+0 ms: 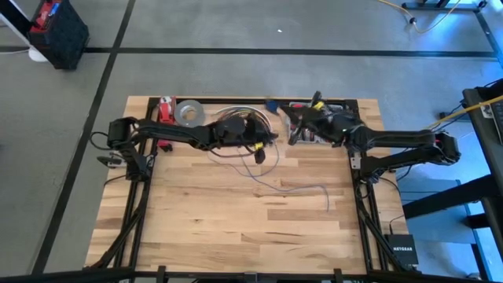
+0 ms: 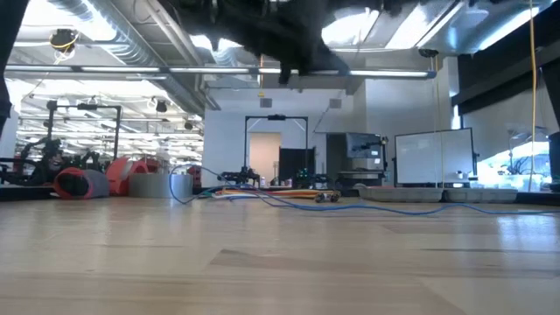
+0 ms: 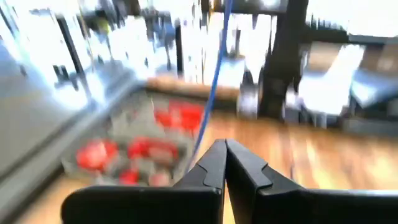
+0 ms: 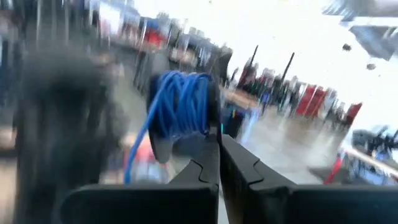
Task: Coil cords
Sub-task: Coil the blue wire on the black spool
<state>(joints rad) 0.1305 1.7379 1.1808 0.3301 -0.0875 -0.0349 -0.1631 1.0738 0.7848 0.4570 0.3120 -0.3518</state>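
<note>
Winding is underway: left fingers (image 3: 222,163) pinch the cord (image 3: 214,87), right fingers (image 4: 217,158) clenched by the coil (image 4: 181,102); next, another loop.

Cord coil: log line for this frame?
left gripper: shut on cord, raised near coloured wires | right gripper: shut, beside wound cord loops | loose cord tail trailing on table
</note>
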